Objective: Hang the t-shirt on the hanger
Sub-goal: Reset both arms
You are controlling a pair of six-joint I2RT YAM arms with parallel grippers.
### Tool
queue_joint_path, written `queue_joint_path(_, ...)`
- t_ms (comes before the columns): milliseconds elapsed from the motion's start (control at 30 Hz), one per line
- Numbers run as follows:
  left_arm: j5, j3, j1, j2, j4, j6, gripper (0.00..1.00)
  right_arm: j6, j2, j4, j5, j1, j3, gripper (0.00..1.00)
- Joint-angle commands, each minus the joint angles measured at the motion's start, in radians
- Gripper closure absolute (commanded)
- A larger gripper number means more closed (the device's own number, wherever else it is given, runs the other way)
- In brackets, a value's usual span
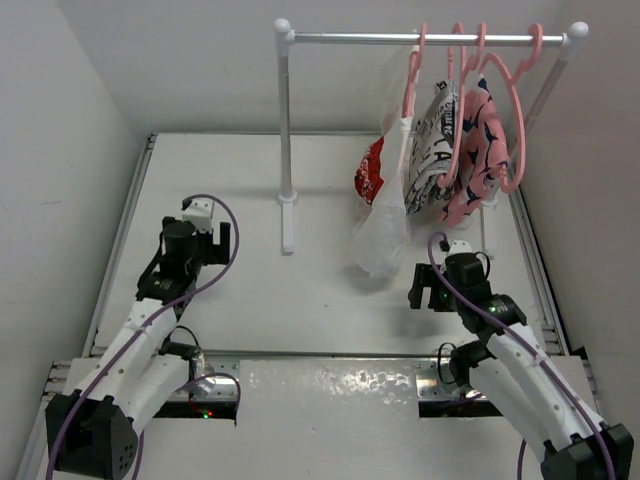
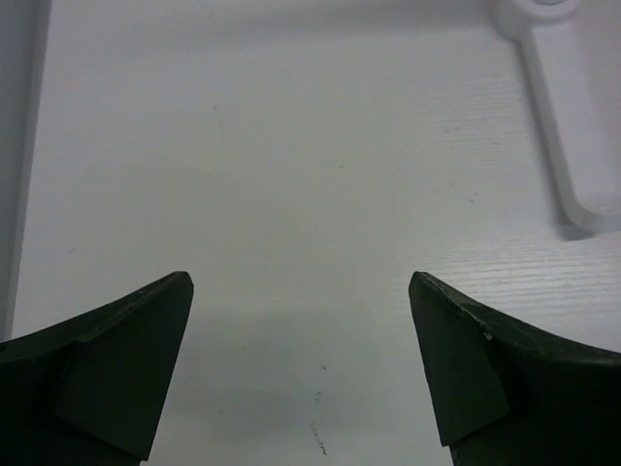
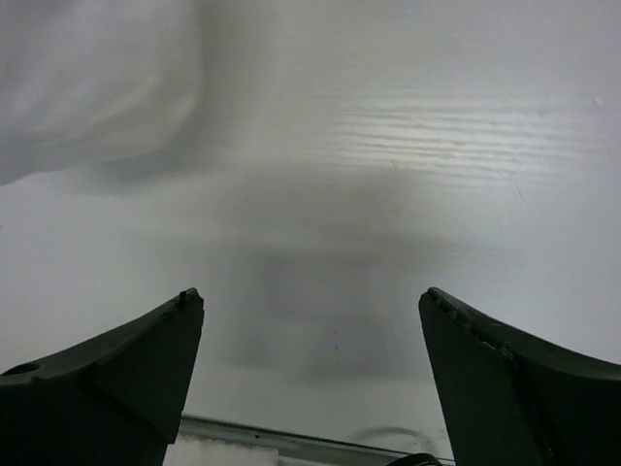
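Observation:
The white t-shirt (image 1: 383, 215) with its red patch (image 1: 369, 172) hangs from the leftmost salmon-pink hanger (image 1: 412, 72) on the rack's rail, its hem low near the table. My right gripper (image 1: 440, 288) stands open just in front of the hem, holding nothing. In the right wrist view the gripper (image 3: 310, 306) faces bare table, with a fold of the t-shirt (image 3: 87, 87) at the upper left. My left gripper (image 1: 205, 225) is open and empty well to the left. In the left wrist view, only table shows between the fingers of the gripper (image 2: 301, 291).
The white-and-metal rack (image 1: 286, 120) stands at the back, its foot (image 2: 568, 146) in the left wrist view. A newsprint-patterned shirt (image 1: 435, 150) and a pink shirt (image 1: 478, 160) hang on other pink hangers to the right. Walls close in on both sides.

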Motion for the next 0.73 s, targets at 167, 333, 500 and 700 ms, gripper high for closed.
queue_joint_path(167,-0.195,-0.059,0.010,-0.032,0.125,-0.082,0.09,0.356,-0.009,0.091,0.320,0.000,-0.151,0.08)
queue_joint_path(333,-0.219,-0.076,0.010,-0.044,0.137,-0.090,0.09,0.384,-0.029,0.094,0.369,-0.002,-0.202,0.07)
queue_joint_path(500,-0.227,-0.080,0.010,-0.053,0.138,-0.091,0.09,0.378,-0.062,0.080,0.397,0.000,-0.207,0.06)
queue_joint_path(700,-0.230,-0.082,0.010,-0.056,0.137,-0.096,0.09,0.349,-0.093,0.069,0.397,-0.002,-0.203,0.05)
